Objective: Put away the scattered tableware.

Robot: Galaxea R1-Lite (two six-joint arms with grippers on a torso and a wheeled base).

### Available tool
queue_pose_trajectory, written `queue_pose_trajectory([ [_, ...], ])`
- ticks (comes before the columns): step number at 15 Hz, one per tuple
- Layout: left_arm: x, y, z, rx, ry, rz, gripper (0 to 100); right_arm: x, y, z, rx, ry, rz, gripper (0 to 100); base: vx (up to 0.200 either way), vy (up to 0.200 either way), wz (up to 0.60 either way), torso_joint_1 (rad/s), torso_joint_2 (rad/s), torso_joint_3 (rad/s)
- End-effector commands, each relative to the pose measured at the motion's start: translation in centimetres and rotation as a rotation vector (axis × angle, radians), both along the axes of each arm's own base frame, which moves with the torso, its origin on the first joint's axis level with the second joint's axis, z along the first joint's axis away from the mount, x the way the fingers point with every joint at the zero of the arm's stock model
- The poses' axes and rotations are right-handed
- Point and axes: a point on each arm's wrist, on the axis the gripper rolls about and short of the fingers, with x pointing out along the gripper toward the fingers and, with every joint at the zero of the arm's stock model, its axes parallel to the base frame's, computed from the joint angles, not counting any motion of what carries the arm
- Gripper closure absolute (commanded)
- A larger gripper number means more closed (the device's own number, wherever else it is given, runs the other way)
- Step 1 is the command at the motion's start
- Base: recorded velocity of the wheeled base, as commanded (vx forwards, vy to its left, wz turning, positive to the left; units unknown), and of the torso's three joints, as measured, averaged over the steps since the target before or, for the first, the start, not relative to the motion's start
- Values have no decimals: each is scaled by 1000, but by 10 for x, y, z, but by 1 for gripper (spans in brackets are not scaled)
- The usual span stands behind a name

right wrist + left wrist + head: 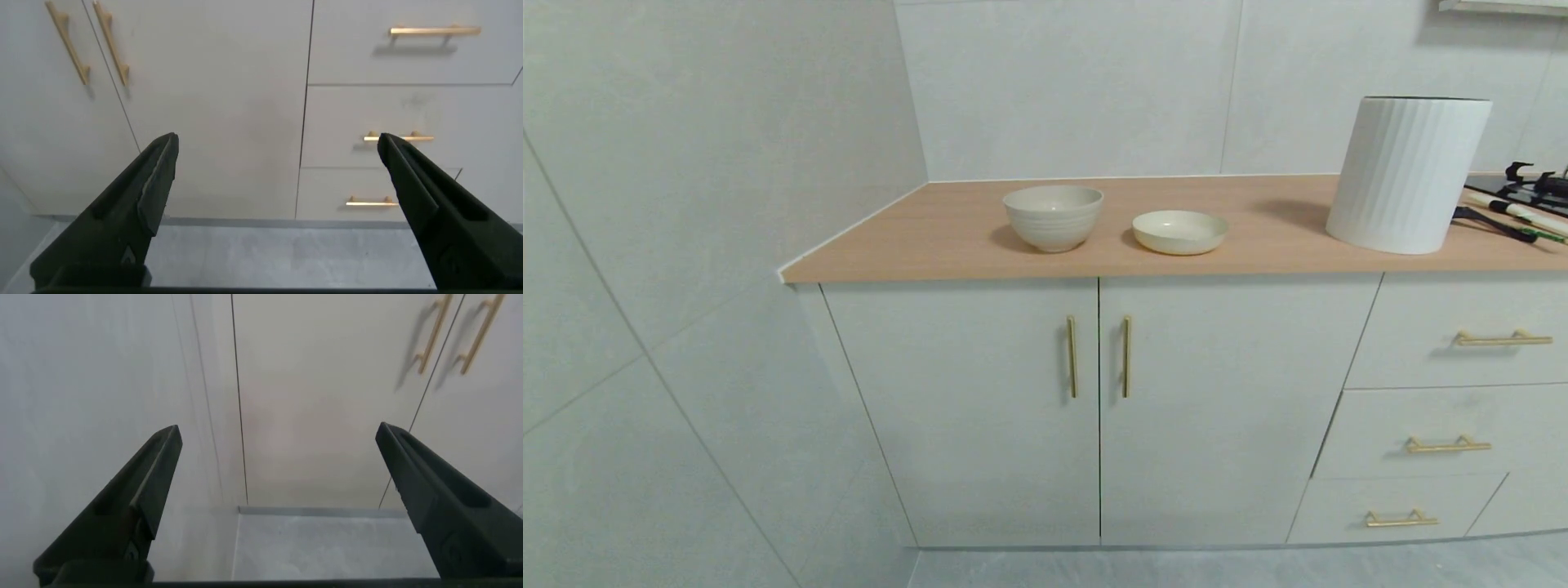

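A deep beige ribbed bowl [1054,216] stands on the wooden countertop [947,233], and a shallow cream dish [1179,231] sits just to its right. Both are upright and apart from each other. My left gripper [278,457] hangs low in front of the cabinet, open and holding nothing, with the floor and the left door's edge beyond it. My right gripper [278,159] is also open and holding nothing, facing the cabinet front near the drawers.
A tall white fluted container [1409,171] stands at the counter's right, with utensils [1511,220] and a stove edge beyond. Below are two closed doors with gold handles [1072,357] [1126,357] and three drawers [1445,445]. A tiled wall closes the left side.
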Motion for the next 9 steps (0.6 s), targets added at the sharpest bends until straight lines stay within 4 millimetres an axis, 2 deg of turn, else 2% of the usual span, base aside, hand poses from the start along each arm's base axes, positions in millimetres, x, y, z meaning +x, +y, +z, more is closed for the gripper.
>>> queue_pose_trajectory([
  [1,0,0,0,0,0,-1,0,0,0,0,0,-1,1,0,0,0,0,-124,442,315],
  [4,0,0,0,0,0,-1,0,0,0,0,0,-1,0,0,0,0,0,-77,390,291],
  [9,0,0,0,-2,0,2,0,0,0,0,0,-1,1,0,0,0,0,-15,50,35],
])
